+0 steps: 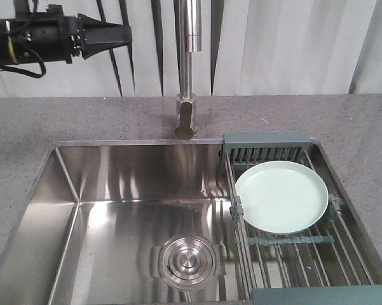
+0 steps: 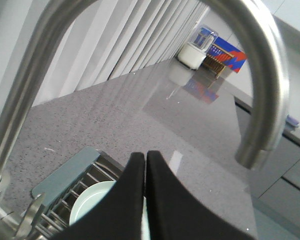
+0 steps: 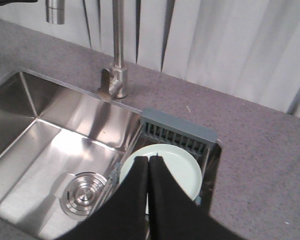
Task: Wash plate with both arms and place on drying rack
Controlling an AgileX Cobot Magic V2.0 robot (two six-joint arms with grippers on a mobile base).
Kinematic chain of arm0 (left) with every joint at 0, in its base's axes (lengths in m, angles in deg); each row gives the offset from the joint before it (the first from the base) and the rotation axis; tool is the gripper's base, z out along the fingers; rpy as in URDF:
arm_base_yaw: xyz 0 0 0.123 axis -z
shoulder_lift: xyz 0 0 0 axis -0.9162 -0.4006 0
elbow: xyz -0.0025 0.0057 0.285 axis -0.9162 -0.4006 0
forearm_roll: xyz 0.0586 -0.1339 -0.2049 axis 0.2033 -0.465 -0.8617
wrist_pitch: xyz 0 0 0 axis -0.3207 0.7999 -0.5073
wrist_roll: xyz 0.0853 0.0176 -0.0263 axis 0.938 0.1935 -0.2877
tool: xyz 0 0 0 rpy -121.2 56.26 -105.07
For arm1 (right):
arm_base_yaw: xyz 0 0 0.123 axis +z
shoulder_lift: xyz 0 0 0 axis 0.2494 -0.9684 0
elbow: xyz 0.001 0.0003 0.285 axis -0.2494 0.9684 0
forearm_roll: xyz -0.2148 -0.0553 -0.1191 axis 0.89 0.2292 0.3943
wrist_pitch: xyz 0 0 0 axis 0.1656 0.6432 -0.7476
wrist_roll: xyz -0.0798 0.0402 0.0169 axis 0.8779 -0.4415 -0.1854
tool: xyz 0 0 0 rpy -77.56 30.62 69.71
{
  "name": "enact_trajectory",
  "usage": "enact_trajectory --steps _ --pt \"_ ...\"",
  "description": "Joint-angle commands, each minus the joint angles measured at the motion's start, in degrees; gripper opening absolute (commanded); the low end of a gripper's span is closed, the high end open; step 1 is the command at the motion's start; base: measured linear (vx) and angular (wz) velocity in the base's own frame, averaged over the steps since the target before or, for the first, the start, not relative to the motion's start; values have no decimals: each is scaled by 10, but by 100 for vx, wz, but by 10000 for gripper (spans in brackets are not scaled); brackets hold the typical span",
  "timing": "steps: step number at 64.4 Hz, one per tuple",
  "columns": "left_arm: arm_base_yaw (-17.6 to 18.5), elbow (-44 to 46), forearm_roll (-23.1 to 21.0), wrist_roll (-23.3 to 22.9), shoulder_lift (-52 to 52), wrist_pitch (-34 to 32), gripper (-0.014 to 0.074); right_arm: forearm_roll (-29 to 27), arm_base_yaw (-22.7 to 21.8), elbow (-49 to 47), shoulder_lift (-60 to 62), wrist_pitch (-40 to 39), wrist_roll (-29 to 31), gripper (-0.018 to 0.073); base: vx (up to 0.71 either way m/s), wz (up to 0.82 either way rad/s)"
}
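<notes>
The pale mint-green plate (image 1: 281, 196) lies flat on the drying rack (image 1: 292, 251), which spans the right side of the sink. My left gripper (image 1: 124, 32) hangs high at the upper left, level with the faucet and far from the plate, jaws shut and empty. Its own view shows the shut fingertips (image 2: 146, 154) above the plate (image 2: 92, 202) and the rack's grey-blue end bar (image 2: 65, 175). My right gripper (image 3: 149, 159) is shut with nothing in it, held high and well back from the plate (image 3: 182, 167) and rack. It is out of the front view.
A tall steel faucet (image 1: 189, 63) rises behind the sink, its arch (image 2: 269, 75) close to my left gripper. The steel sink basin (image 1: 114, 190) has a round drain (image 1: 185, 260) at the front. Grey speckled counter (image 1: 343, 121) surrounds it; curtains hang behind.
</notes>
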Motion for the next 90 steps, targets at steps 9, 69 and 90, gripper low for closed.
enact_trajectory --steps 9,69,90 --pt "-20 -36 11 -3 140 -70 -6 -55 -3 -12 -19 -59 43 -10 0 0" --pt "-23 -749 -29 -3 785 239 -6 -49 66 365 104 -225 58 -6 0 0" --pt "-23 -749 -28 -3 785 252 -6 -51 66 366 104 -219 58 -6 0 0"
